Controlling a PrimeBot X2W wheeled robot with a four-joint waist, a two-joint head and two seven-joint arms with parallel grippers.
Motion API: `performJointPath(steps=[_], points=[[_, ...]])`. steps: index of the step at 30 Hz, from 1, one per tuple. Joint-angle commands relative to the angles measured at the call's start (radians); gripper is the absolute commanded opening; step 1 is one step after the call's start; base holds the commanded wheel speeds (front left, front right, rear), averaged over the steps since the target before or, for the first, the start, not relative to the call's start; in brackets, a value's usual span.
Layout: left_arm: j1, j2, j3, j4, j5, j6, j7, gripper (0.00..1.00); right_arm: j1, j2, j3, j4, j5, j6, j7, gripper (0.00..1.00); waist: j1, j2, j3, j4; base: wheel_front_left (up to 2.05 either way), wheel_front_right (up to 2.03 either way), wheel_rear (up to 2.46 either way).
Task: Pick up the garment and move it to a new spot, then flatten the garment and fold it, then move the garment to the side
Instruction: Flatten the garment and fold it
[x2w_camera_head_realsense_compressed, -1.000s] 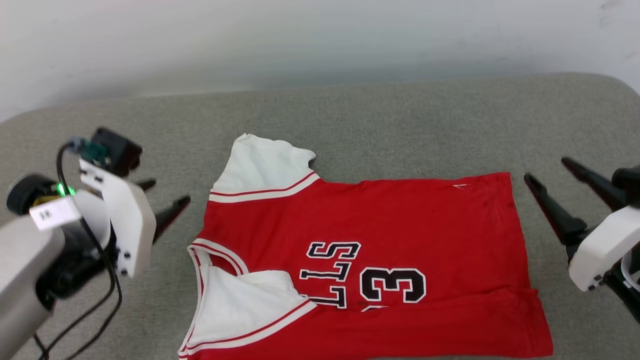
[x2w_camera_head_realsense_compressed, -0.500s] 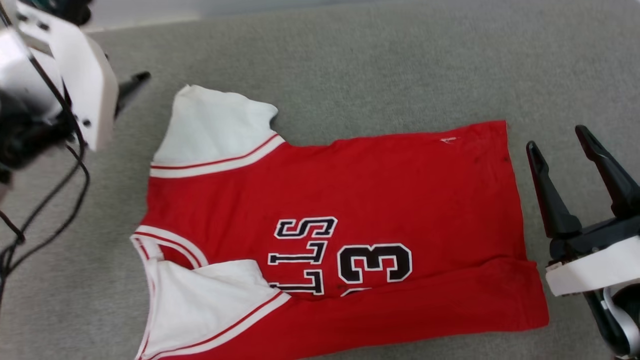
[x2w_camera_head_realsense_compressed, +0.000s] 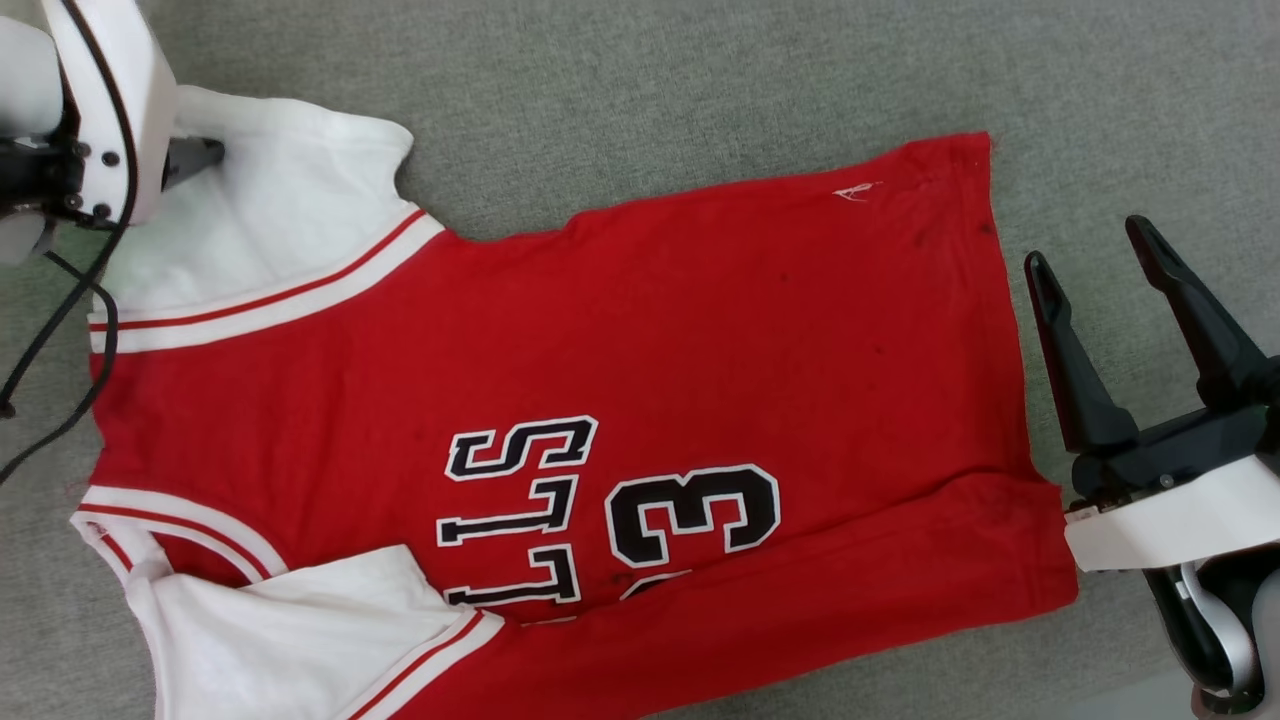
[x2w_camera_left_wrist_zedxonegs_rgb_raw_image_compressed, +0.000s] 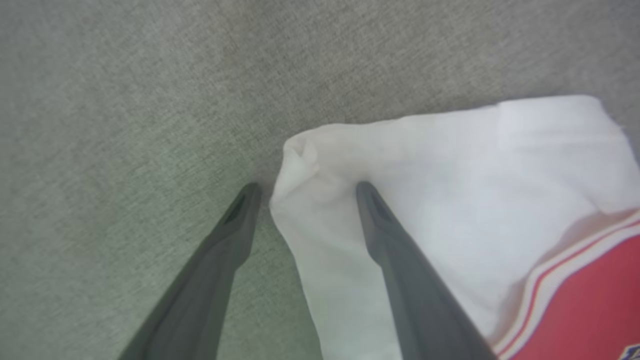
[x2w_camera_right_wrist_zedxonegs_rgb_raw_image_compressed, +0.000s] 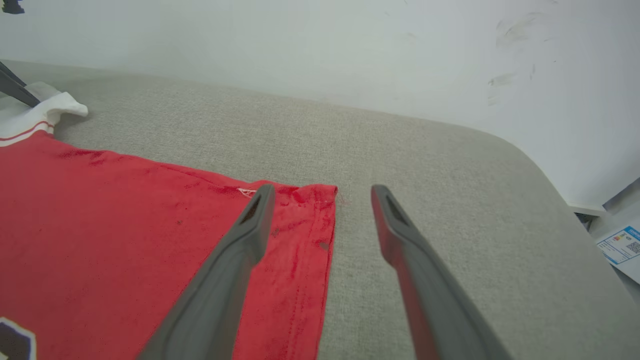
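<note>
head view: shirt (x2w_camera_head_realsense_compressed: 600, 350) is lying mostly flat on the grey cushion (x2w_camera_head_realsense_compressed: 700, 80).
left gripper (x2w_camera_left_wrist_zedxonegs_rgb_raw_image_compressed: 305, 192): jaws are standing spread, straddling the white sleeve's corner.
right gripper (x2w_camera_head_realsense_compressed: 1088, 244): jaws are standing spread beside the hem corner.
handling: probably light, soft, floppy; pinching corners looks best.

The garment (x2w_camera_head_realsense_compressed: 720, 330) carries black letters "LLS" (x2w_camera_head_realsense_compressed: 515, 510) and the number "3" (x2w_camera_head_realsense_compressed: 692, 515), both turned sideways. The white sleeve (x2w_camera_head_realsense_compressed: 300, 640) partly covers the lowest letter.
</note>
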Motion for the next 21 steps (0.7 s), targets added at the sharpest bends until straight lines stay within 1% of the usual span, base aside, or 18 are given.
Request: performJointPath(steps=[1, 3, 4, 5, 9, 11, 13, 15, 18, 19, 21], points=[[0.001, -0.006, -0.026, 0.017, 0.012, -0.009, 0.025, 1.00, -0.018, 0.005, 0.006, 0.009, 0.001, -0.001, -0.007, 1.00, -0.0001, 0.0000, 0.031, -0.019, 0.00, 0.00, 0.00], [0.021, -0.014, -0.045, 0.029, 0.013, -0.018, 0.037, 1.00, -0.028, 0.001, 0.008, 0.018, 0.005, -0.001, -0.009, 1.00, -0.0001, 0.0000, 0.034, -0.019, 0.00, 0.00, 0.00], [0.027, -0.018, -0.055, 0.032, 0.014, -0.024, 0.042, 0.02, -0.031, -0.005, 0.007, 0.025, 0.008, -0.001, -0.007, 1.00, -0.0001, 0.0000, 0.033, -0.018, 0.00, 0.00, 0.00], [0.032, -0.018, -0.062, 0.036, 0.018, -0.029, 0.042, 0.00, -0.039, -0.011, 0.006, 0.029, 0.008, -0.001, -0.005, 1.00, -0.0001, 0.0000, 0.031, -0.016, 0.00, 0.00, 0.00], [0.030, -0.018, -0.059, 0.042, 0.020, -0.043, 0.024, 0.00, -0.074, -0.047, -0.005, 0.027, 0.009, -0.001, 0.016, 1.00, -0.0001, 0.0000, 0.006, -0.003, 0.00, 0.00, 0.00], [0.020, -0.018, -0.056, 0.040, 0.029, -0.052, 0.006, 0.00, -0.100, -0.083, -0.005, 0.021, 0.011, -0.001, 0.048, 1.00, -0.0001, 0.0000, -0.014, 0.008, 0.00, 0.00, 0.00], [0.011, -0.025, -0.051, 0.031, 0.034, -0.061, -0.018, 0.00, -0.137, -0.136, 0.004, 0.016, 0.020, -0.001, 0.101, 1.00, -0.0001, 0.0000, -0.037, 0.020, 0.00, 0.00, 0.00], [0.006, -0.040, -0.050, 0.017, 0.035, -0.068, -0.045, 0.00, -0.177, -0.196, 0.016, 0.023, 0.049, -0.001, 0.189, 1.00, -0.0001, 0.0000, -0.060, 0.035, 0.00, 0.00, 0.00], [0.004, -0.055, -0.059, -0.007, 0.046, -0.078, -0.081, 0.00, -0.253, -0.320, 0.081, 0.041, 0.137, -0.001, 0.380, 1.00, -0.0001, 0.0000, -0.088, 0.060, 0.00, 0.00, 0.00], [0.004, -0.055, -0.059, -0.007, 0.046, -0.078, -0.081, 0.00, -0.253, -0.320, 0.081, 0.041, 0.137, -0.001, 0.380, 1.00, -0.0001, 0.0000, -0.088, 0.060, 0.00, 0.00, 0.00], [0.001, -0.069, -0.068, -0.023, 0.052, -0.084, -0.097, 0.00, -0.318, -0.394, 0.120, 0.056, 0.211, -0.001, 0.501, 1.00, -0.0001, 0.0000, -0.100, 0.080, 0.00, 0.00, 0.00]])
